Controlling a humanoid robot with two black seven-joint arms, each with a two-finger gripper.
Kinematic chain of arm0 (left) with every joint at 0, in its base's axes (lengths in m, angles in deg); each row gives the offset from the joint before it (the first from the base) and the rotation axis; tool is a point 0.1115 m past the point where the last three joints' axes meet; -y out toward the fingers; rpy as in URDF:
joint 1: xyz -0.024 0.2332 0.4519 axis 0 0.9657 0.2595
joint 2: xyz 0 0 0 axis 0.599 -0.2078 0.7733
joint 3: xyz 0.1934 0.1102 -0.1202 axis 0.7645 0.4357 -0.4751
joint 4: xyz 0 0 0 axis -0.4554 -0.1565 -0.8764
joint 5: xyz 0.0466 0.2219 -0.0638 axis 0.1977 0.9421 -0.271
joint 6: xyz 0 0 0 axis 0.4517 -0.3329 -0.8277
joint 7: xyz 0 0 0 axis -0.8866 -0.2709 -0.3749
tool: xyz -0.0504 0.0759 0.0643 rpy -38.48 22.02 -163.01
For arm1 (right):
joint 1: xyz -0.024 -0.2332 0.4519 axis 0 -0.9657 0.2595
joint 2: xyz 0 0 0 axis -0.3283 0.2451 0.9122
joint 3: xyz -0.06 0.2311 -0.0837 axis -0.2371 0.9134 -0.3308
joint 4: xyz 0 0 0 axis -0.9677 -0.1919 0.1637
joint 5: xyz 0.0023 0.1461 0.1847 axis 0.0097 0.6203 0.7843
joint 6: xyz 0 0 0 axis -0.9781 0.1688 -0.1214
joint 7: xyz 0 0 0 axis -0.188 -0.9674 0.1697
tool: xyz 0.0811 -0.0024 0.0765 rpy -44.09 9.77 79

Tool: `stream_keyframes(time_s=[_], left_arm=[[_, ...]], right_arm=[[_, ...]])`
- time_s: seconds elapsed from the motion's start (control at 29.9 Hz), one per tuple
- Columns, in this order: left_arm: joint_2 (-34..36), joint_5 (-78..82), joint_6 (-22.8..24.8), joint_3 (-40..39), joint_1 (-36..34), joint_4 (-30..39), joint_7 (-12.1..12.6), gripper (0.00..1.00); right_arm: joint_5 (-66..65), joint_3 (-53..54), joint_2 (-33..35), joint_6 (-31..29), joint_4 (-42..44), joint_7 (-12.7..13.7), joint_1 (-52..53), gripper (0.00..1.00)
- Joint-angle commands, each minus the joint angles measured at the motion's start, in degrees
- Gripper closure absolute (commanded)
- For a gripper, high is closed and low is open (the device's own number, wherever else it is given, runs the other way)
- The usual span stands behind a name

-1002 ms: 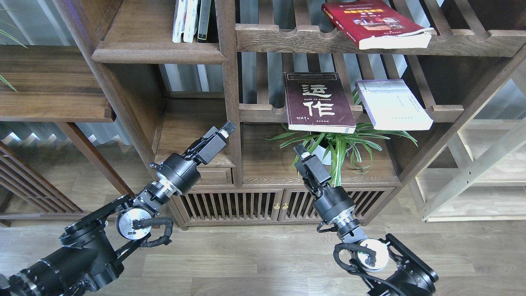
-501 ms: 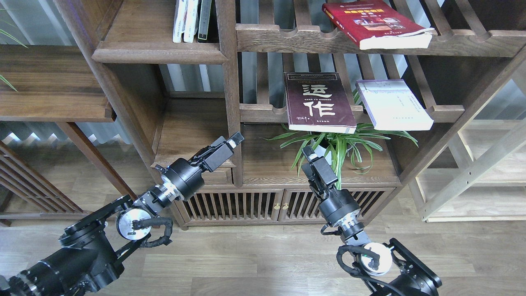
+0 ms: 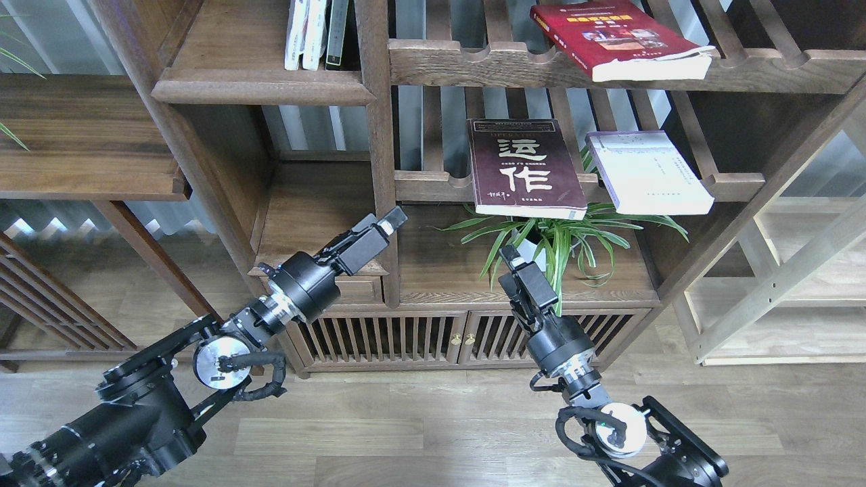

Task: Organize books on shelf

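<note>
Three books lie flat on slatted racks. The dark maroon book (image 3: 526, 169) with big white characters and the pale white book (image 3: 648, 173) overhang the middle rack's front rail. The thick red book (image 3: 617, 37) rests on the upper rack. The shelf (image 3: 260, 88), a solid walnut board with a rounded front edge, is at upper left. My left gripper (image 3: 394, 220) hovers beside the central post, below that shelf, shut and holding nothing. My right gripper (image 3: 509, 256) points up under the maroon book, in front of the plant, also shut and holding nothing.
Thin white and dark-spined books (image 3: 314, 34) stand upright at the shelf's right end. A green plant (image 3: 561, 240) in a white pot sits under the middle rack. A low cabinet (image 3: 406, 338) with slatted doors is below. A pale wooden rack (image 3: 778, 291) stands at right.
My left gripper has swung right and slightly down, toward the central post. My right gripper has shifted a little right and down. The books have not moved.
</note>
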Motion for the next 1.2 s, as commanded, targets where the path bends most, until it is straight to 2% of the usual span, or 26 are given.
stream_keyframes(time_s=[0.0,0.67,1.04,1.17], left_arm=[[-0.02,0.01,0.00,-0.78,0.17,-0.08,-0.09,0.01],[-0.10,0.01,0.00,-3.15,-0.01,-0.08,0.00,0.01],[-0.02,0.01,0.00,-3.24,1.22,-0.25,0.00,0.01],[0.07,0.01,0.00,-3.24,1.13,-0.34,0.00,0.01]], right_arm=[[0.51,-0.08,0.00,0.00,-0.12,-0.07,-0.57,0.00],[2.09,-0.08,0.00,0.00,-0.12,-0.51,-1.02,0.00],[7.72,1.41,0.00,0.00,-0.12,-0.68,0.21,0.00],[7.81,2.29,0.00,5.13,-0.12,-0.68,2.14,0.00]])
